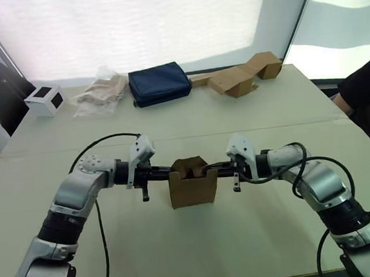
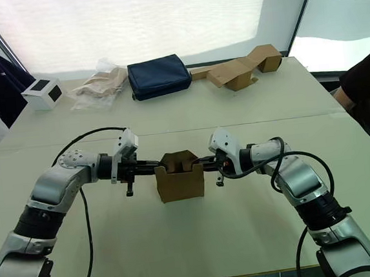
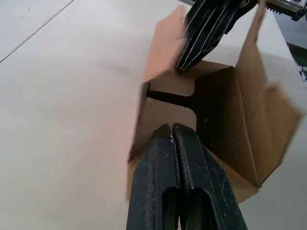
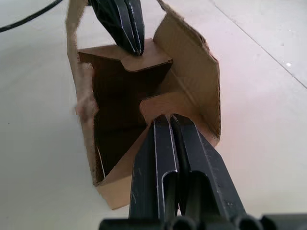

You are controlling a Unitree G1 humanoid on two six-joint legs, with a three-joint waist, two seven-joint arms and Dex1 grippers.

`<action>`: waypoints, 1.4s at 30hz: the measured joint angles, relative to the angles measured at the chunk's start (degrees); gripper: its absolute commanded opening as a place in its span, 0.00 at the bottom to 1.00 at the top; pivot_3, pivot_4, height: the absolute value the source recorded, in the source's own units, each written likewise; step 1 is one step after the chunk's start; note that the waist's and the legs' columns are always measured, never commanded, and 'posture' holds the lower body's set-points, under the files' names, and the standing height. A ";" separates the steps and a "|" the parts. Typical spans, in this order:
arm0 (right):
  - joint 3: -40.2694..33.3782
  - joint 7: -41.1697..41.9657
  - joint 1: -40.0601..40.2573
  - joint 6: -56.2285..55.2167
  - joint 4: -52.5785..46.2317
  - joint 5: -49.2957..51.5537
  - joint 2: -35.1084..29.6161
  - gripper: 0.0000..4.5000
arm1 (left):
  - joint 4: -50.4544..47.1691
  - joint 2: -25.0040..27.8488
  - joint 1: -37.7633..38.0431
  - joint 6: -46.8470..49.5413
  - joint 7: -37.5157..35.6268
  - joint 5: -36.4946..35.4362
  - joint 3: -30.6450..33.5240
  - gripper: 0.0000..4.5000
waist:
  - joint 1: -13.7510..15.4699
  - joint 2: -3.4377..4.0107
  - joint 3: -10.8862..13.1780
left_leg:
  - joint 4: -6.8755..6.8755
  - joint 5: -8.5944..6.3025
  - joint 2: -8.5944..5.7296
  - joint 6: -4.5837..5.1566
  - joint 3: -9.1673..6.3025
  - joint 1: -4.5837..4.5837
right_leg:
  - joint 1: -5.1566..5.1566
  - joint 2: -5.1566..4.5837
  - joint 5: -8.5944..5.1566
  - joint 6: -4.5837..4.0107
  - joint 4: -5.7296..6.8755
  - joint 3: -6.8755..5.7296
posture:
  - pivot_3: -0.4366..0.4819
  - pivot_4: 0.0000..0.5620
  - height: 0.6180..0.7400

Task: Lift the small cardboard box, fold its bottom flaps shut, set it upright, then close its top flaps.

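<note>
While the small plain brown corrugated cardboard box stands upright mid-table between both arms, the step in hand looks like closing its top flaps. Left gripper and right gripper, each with fingers pressed together holding nothing, press opposite end flaps inward. Next, the long side flaps likely need folding over.

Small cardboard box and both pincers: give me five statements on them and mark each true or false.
1. The small cardboard box stands on the table between the two arms. True.
2. Its top is fully closed. False: it is open, with two small flaps pressed inward.
3. The left pincer has its fingers together. True.
4. The right pincer is wide open. False: its fingers are shut.
5. The navy pouch lies inside the box. False: it lies at the table's far side.
</note>
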 measured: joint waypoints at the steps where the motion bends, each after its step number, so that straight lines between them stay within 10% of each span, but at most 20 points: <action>1: 0.00 -0.02 -0.09 -0.12 0.15 -0.12 0.00 0.00 | 0.00 0.00 0.11 -0.03 0.00 0.04 -0.01 0.01 | 0.00 0.00 0.00 | 0.00 0.00 0.00 0.00 0.00 0.00 | 0.00 0.00 0.00 0.00 0.00 0.00 | 0.48 0.27 1.00; 18: -11.56 -3.30 -1.90 10.87 -7.41 8.56 -1.91 0.00 | 4.47 1.59 -6.26 4.90 -0.25 -6.51 9.82 0.01 | -0.03 0.00 0.00 | 0.00 0.00 0.01 0.00 -0.02 -0.02 | -0.03 -0.01 0.00 0.00 0.02 -0.01 | 0.48 0.27 1.00; 26: -19.28 -8.55 -0.69 25.00 -22.46 23.61 -3.36 0.00 | 16.08 0.83 -5.04 -6.97 0.80 1.35 6.76 0.01 | 0.08 0.00 0.00 | -0.01 0.00 0.00 0.00 -0.02 -0.04 | -0.03 -0.04 0.00 0.00 0.01 -0.03 | 0.48 0.27 1.00; 42: -10.15 -15.12 11.52 28.27 -36.67 29.48 -6.14 0.00 | 39.10 -8.42 -10.36 -17.38 -3.57 8.72 2.25 0.01 | -0.06 -0.01 0.00 | 0.01 -0.01 -0.04 0.01 -0.04 -0.08 | -0.03 0.02 0.00 0.01 -0.03 -0.04 | 0.48 0.27 1.00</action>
